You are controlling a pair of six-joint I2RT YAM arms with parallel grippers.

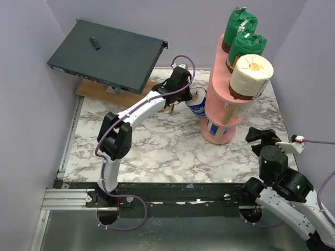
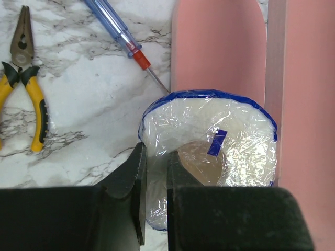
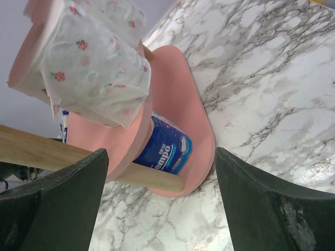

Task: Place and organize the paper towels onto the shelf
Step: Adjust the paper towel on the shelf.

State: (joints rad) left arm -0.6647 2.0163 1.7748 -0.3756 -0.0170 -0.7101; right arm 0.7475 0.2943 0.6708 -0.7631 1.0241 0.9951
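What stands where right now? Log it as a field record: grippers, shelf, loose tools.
left gripper: shut on the blue-and-white roll, beside the shelf
right gripper: open, empty
upper shelf: two green rolls, one white roll
bottom tier: one blue roll
loose tools: pliers, screwdriver, on the marble table

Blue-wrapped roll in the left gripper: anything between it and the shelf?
Nothing visible. The left gripper pinches the blue-wrapped roll right beside the shelf. The screwdriver lies beside it, off the path. Another blue roll occupies one end of the bottom tier.
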